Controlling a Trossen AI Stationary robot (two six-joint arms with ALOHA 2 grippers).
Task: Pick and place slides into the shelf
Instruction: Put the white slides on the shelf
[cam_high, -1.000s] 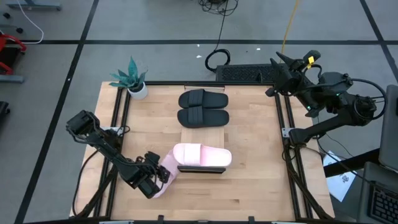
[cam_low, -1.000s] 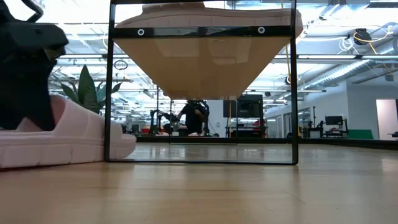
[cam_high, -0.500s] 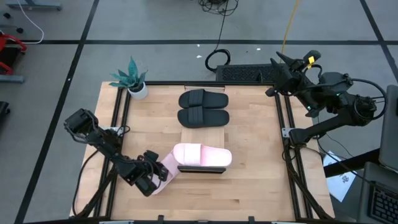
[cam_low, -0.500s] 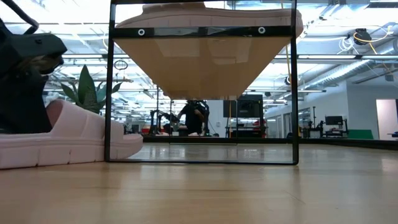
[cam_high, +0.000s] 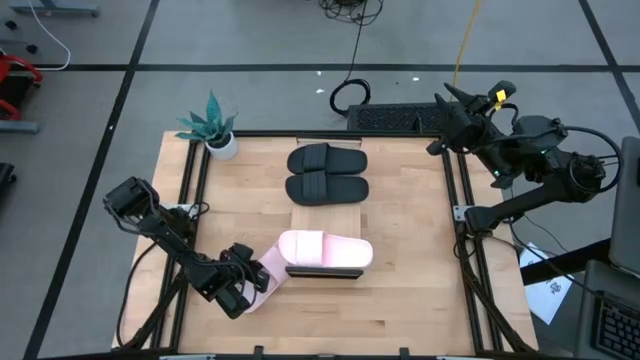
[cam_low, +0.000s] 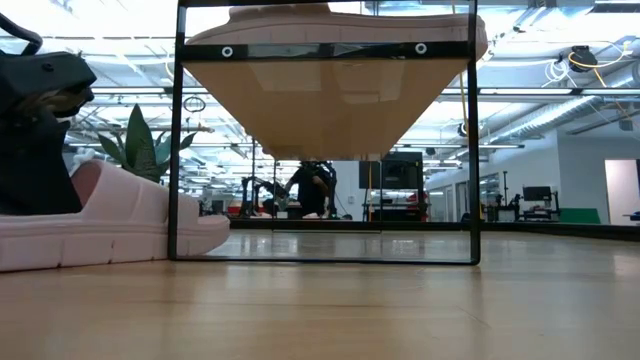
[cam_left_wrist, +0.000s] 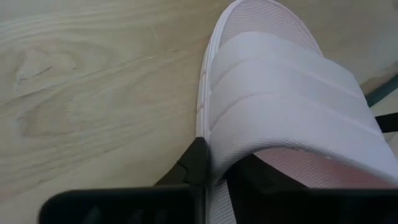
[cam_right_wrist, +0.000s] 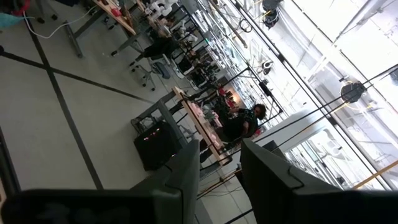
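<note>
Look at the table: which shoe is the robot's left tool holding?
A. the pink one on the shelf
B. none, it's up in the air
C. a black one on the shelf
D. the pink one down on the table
D: the left tool is closed on the edge of the pink slide lying on the tabletop, beside the shelf; the left wrist view shows its fingers pinching the sole by the strap.

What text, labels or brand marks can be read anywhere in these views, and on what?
None can be read.
Pink slide in the left tool: strap shows no mark.
Black slides on the shelf: no visible print.
Yellow tag by the right tool: too small to tell.
</note>
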